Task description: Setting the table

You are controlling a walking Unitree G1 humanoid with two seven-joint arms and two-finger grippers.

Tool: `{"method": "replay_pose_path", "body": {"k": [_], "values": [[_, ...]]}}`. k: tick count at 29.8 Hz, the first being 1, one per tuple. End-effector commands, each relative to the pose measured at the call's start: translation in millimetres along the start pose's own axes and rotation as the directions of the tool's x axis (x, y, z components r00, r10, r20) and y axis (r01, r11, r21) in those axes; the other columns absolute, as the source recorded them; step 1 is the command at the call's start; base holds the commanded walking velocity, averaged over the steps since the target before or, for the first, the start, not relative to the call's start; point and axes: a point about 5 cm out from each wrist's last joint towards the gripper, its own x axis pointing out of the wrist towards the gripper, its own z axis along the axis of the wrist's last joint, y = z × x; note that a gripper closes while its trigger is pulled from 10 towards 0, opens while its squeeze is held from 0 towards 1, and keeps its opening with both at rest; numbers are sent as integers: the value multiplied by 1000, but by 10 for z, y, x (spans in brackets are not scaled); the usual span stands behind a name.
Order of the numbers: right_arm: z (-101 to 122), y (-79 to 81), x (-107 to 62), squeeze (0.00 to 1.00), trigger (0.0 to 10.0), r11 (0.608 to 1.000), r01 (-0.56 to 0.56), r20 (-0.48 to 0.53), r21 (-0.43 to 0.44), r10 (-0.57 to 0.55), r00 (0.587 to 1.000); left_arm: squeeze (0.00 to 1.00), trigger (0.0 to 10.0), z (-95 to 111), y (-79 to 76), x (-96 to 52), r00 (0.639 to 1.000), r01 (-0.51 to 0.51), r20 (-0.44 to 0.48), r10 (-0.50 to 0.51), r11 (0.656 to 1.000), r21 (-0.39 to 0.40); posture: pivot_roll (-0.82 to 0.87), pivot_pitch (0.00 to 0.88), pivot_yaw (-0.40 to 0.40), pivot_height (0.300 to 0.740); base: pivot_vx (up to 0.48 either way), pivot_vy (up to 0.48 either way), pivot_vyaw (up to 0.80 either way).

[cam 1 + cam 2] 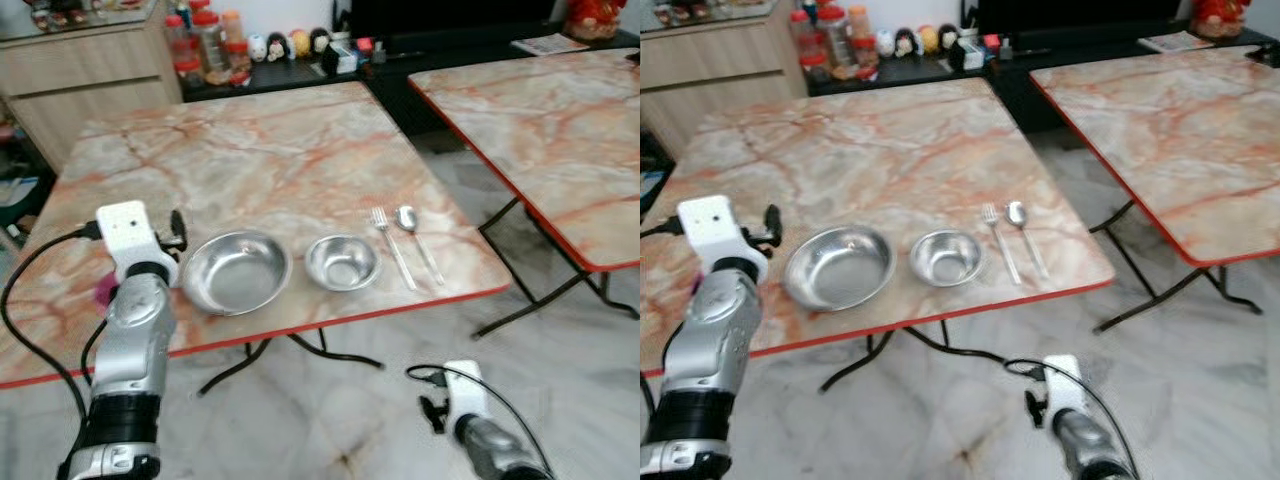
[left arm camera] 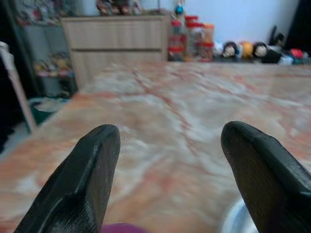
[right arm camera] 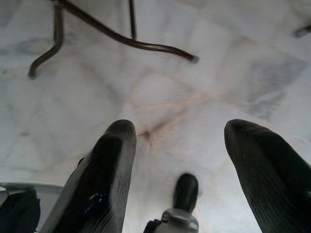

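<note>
Counter (image 1: pixel 250 150): marble-patterned top, red edge. Along its near edge, in a row: large steel bowl (image 1: pixel 236 271), small steel bowl (image 1: pixel 343 262) just beside it, then fork (image 1: pixel 392 246) and spoon (image 1: pixel 417 240) lying parallel, close together.

Left pincer (image 2: pixel 167 179): raised over the counter's near-left part, just left of the large bowl; fingers stood wide apart, holding nothing. A small purple item (image 1: pixel 105 291) lay beneath the arm, identity unclear.

Right pincer (image 3: pixel 184 170): hung low over the floor (image 3: pixel 204 97), fingers spread, empty.

Progress, as judged: one place setting appeared largely laid out; any further items remained unplaced.
</note>
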Motion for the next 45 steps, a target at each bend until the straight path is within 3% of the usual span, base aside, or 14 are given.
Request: {"method": "replay_pose_path", "body": {"k": [1, 16, 22, 26, 30, 33, 38, 45], "values": [[-13, -82, -18, 0, 10000, 1000, 25, 5, 13, -25, 1000, 0, 10000, 48, -40, -10, 1000, 13, 10, -13, 1000, 10, 6, 64, 65, 740, 0, 0, 0], [-105, -25, -20, 0, 10000, 999, 28, -6, 44, -28, 1000, 0, 10000, 103, -140, -58, 998, 56, 23, -55, 998, -13, 2, 72, 83, 740, 0, 0, 0], [-75, -18, -16, 0, 10000, 1000, 25, 5, 4, -25, 1000, 0, 10000, 115, -172, -35, 997, 71, 24, -71, 997, -11, -6, 54, 88, 740, 0, 0, 120], [-76, -16, -15, 0, 10000, 999, 30, 8, 43, -30, 1000, 0, 10000, 119, -194, -38, 996, 82, 27, -81, 997, -15, -1, 41, 87, 740, 0, 0, 450], [-75, -18, -13, 0, 10000, 999, 34, 1, 33, -34, 999, 0, 10000, 134, -205, -30, 996, 87, 31, -87, 996, -11, -1, 31, 87, 740, 0, 0, 0], [-50, -17, -12, 0, 10000, 999, 24, 7, -25, -23, 1000, 0, 10000, 141, -212, -23, 995, 92, 33, -92, 996, -10, -2, 25, 86, 740, 0, 0, 556], [-66, -17, -12, 0, 10000, 999, 30, 3, 29, -30, 1000, 0, 10000, 139, -238, -26, 995, 99, 33, -99, 995, -11, -2, 12, 85, 740, 0, 0, 480], [-45, -21, -11, 0, 10000, 999, 27, 4, -27, -27, 1000, 0, 10000, 150, -247, -16, 994, 105, 38, -104, 994, -13, 0, 7, 86, 740, 0, 0, 232]]}}
